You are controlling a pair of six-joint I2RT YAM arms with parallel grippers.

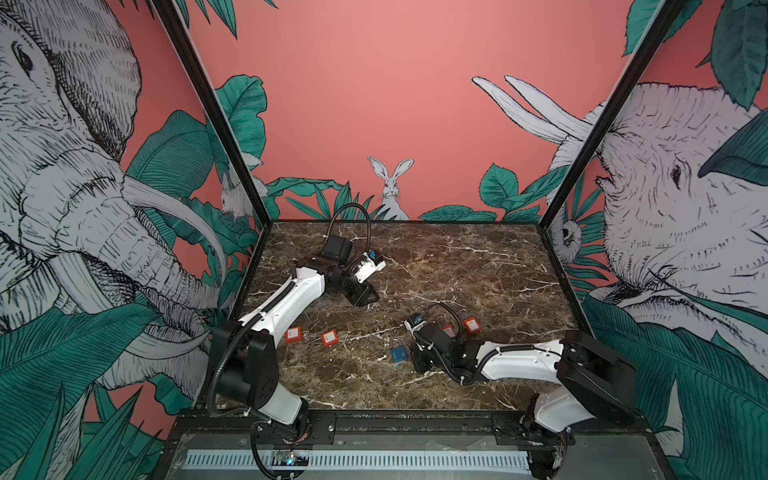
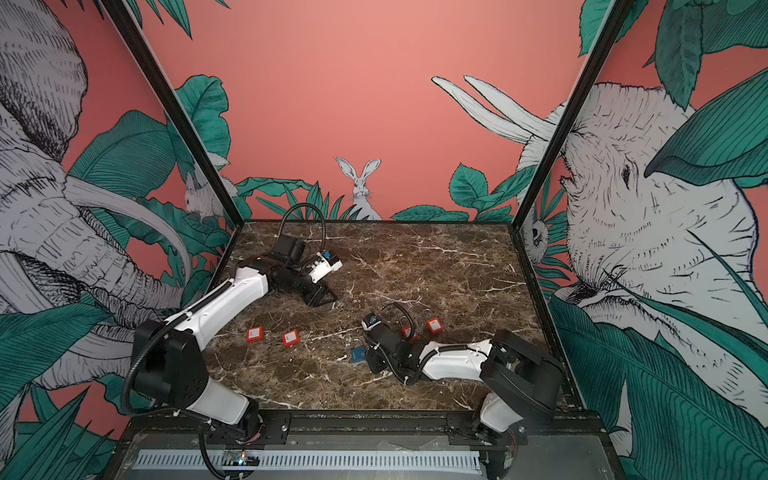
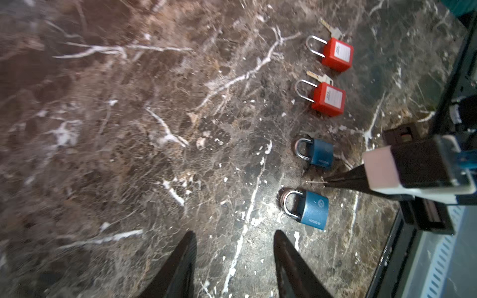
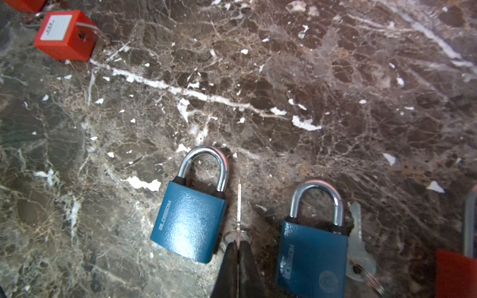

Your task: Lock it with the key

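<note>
presently the right gripper (image 4: 238,247) pinches a thin silver key (image 4: 239,203), edge-on, just beside a blue metal padlock (image 4: 189,222); the left gripper (image 3: 234,234) stands part-open, empty.

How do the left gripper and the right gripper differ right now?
The left gripper is open, the right gripper shut. The left gripper holds nothing; the right gripper pinches a key edge-on beside a blue padlock. Both face the marble table.
</note>
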